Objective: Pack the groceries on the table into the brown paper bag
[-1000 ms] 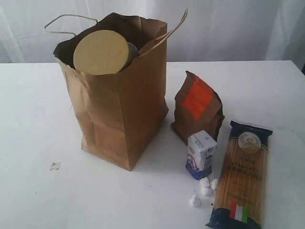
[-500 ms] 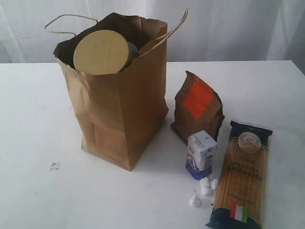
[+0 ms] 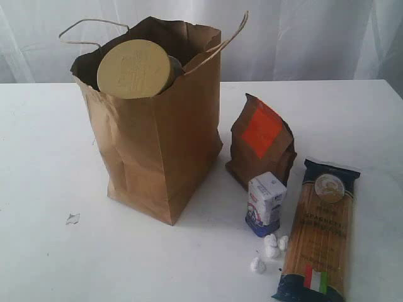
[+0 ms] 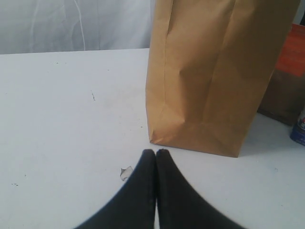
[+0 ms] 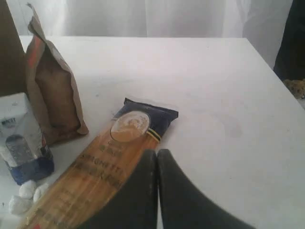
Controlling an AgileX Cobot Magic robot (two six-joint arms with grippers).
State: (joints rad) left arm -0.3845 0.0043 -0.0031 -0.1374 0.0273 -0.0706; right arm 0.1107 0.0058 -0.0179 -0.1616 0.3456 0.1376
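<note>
both pincers are clenched with nothing between the tips, and they show only in the wrist views. left pincer point(image 4: 156, 153) is held back, well short of the brown paper bag point(image 4: 209, 76). a small white scrap point(image 4: 126, 172) lies on the desk well ahead of its tips. right pincer point(image 5: 157, 153) is held back short of the spaghetti pack point(image 5: 109, 162).

only the exterior view shows the bag mouth: the tan-lidded jar point(image 3: 133, 68) is inside, tilted, lid at rim height, with both loop handles up. outside the bag, on the right: brown pouch point(image 3: 261, 148) upright near the bag, white-blue carton point(image 3: 265, 202) just in front of it, spaghetti pack flat beside the carton. white lumps point(image 3: 272, 246) lie between carton and pack.

the right wrist view shows the desk's side edge, well apart from the pack, with bare top between. wide bare desk left of the bag too.
</note>
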